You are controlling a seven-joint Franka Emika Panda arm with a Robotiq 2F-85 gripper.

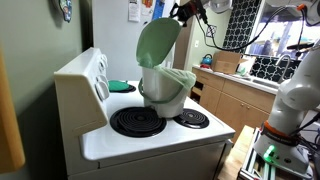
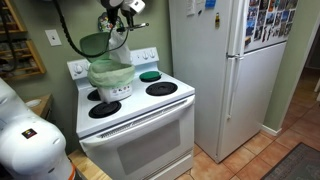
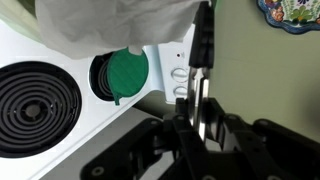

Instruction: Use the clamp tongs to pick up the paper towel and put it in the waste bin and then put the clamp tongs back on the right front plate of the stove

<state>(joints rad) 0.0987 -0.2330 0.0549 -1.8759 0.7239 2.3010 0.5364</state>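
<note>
The claw point(image 3: 200, 100) was clamped on slim black-and-silver clamp tongs point(image 3: 203, 45) above the open, green-lidded cream waste bin point(image 2: 112, 80) near the white stove's point(image 2: 150, 130) back edge; the tips wanted centring over its mouth before loosening.

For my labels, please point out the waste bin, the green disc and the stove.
waste bin point(image 2: 113, 88): exterior view, on its cream-white side wall.
green disc point(image 3: 126, 72): wrist view, on its flat top.
stove point(image 2: 140, 146): exterior view, on the oven door.
</note>
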